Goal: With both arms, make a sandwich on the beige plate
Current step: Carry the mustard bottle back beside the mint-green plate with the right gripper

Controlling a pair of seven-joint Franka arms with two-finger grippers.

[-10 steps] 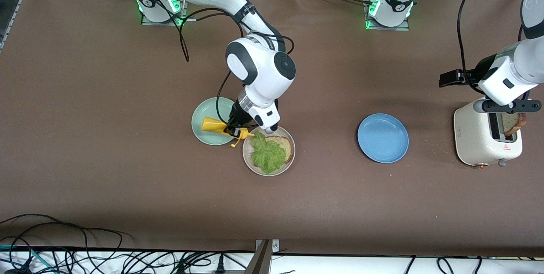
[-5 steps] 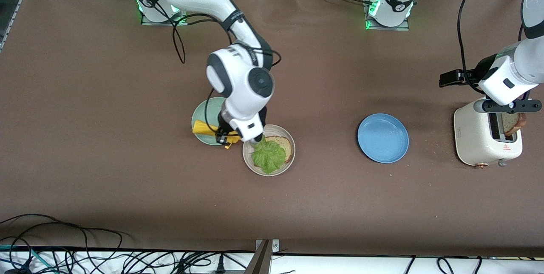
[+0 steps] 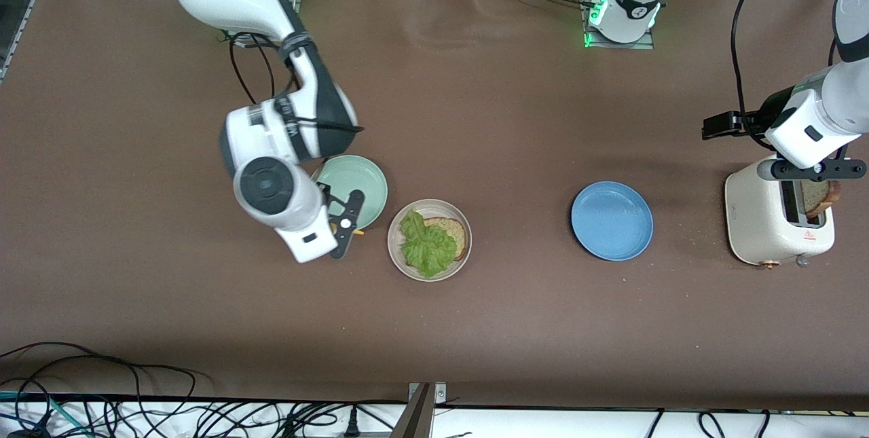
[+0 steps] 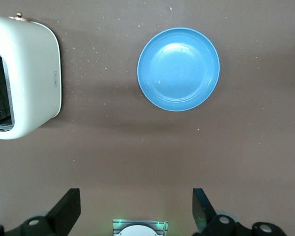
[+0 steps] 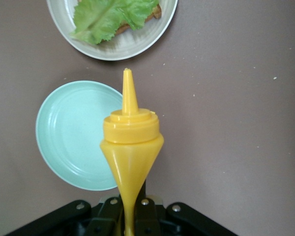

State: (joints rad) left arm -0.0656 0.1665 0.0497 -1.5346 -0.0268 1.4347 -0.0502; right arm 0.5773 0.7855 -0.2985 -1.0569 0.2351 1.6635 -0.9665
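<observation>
Since the earlier frames, the right gripper (image 3: 343,221) is being seen carried off the beige plate (image 3: 396,251) toward the right arm's end of the table, over the edge of the mint-green plate (image 3: 353,176). A yellow squeeze bottle (image 5: 131,142) is being clamped between its closed fingers, nozzle pointed toward the beige plate. On that plate one bread slice (image 3: 455,233) is being covered by a lettuce leaf (image 3: 424,244). The left gripper (image 4: 135,209) is being held over the white toaster (image 3: 753,217), its fingers (image 4: 69,209) spread wide with nothing between them. A second bread slice (image 3: 818,197) is being kept in the toaster slot. The blue plate (image 3: 612,221) is being left bare between the toaster and the beige plate.
</observation>
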